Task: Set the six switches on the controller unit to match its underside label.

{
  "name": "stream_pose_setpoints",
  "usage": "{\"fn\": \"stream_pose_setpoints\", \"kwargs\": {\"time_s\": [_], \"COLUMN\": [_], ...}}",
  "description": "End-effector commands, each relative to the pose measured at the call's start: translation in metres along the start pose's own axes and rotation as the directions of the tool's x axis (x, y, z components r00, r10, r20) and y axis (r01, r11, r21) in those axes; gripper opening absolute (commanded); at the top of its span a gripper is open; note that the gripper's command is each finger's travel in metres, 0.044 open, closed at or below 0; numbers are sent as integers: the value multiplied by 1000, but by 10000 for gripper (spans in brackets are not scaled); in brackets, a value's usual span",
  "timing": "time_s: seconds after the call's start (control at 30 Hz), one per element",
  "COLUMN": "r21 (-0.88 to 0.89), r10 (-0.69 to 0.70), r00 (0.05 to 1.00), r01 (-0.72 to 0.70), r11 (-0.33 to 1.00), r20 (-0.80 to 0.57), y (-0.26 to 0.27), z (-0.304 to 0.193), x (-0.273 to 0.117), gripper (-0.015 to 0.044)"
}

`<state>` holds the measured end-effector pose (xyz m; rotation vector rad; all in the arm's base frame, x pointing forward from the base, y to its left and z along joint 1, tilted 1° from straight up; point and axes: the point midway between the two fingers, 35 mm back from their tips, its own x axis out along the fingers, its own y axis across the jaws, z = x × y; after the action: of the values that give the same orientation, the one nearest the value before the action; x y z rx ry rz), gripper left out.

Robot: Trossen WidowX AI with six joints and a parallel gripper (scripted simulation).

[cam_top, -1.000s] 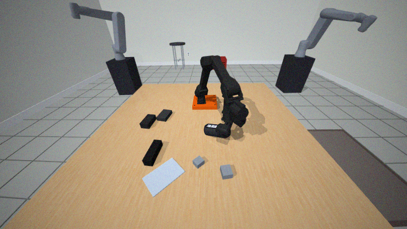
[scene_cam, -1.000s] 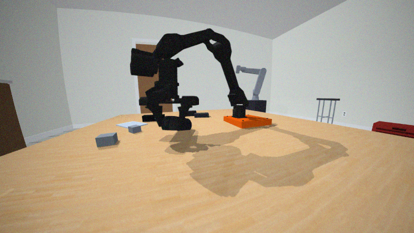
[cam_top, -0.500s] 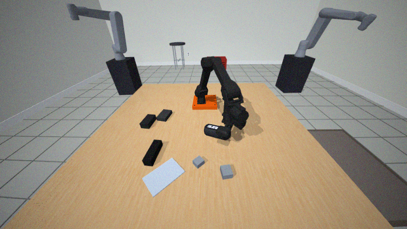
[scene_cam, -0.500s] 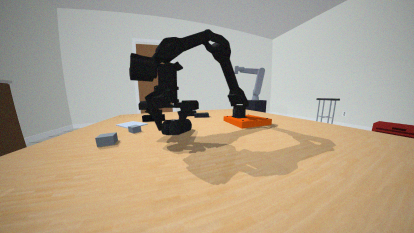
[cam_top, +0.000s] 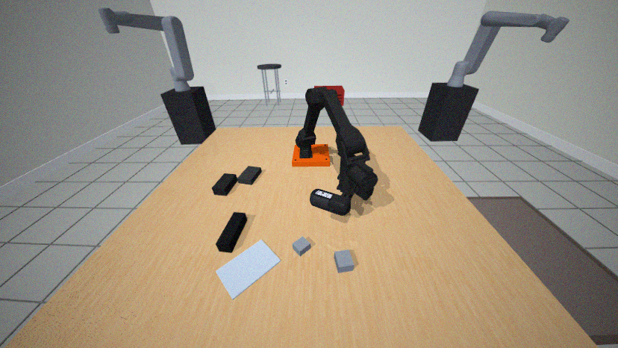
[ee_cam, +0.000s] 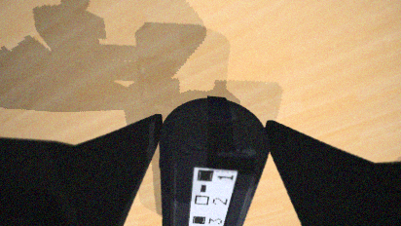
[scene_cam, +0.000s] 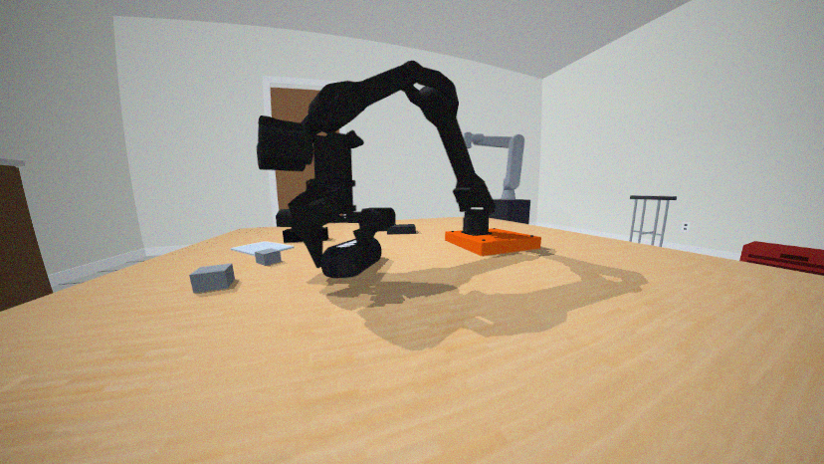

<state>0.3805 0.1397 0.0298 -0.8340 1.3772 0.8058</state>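
The dark grey controller unit (cam_top: 317,204) (scene_cam: 352,262) (ee_cam: 190,141) is turned over, its rounded underside and white label facing up. My gripper (cam_top: 342,202) (scene_cam: 341,251) (ee_cam: 213,123) is shut on it, one finger against each side. The unit is at or just above the bench; I cannot tell if it touches. In the wrist view the label (ee_cam: 229,190) shows square 1 filled, square 2 empty and square 3 filled; the other squares are out of frame. The rocker switches face down and are hidden.
Two grey blocks (cam_top: 301,246) (cam_top: 344,261) and a pale flat plate (cam_top: 248,269) lie toward the front in the top view. A long black block (cam_top: 231,231) lies left of them. Two dark modules (cam_top: 224,184) (cam_top: 249,175) lie farther back, left of the orange arm base (cam_top: 311,162).
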Motion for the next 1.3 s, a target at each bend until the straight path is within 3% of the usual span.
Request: {"fn": "stream_pose_setpoints", "kwargs": {"time_s": [0.0, 0.37, 0.5, 0.8, 1.0, 1.27], "r21": [6, 2, -1, -1, -1, -1], "r10": [6, 3, 1, 1, 2, 2], "r00": [1000, 1000, 1000, 1000, 1000, 1000], "r01": [-6, -3, -1, -1, -2, -2], "r11": [1000, 1000, 1000, 1000, 1000, 1000], "r20": [-18, -7, -2, -2, -6, -6], "y": [2, 1, 0, 0, 0, 0], "z": [-4, -1, 1, -1, -57, -59], "x": [7, 5, 5, 4, -34, -35], "gripper": [338, 338, 440, 440, 440, 440]}}
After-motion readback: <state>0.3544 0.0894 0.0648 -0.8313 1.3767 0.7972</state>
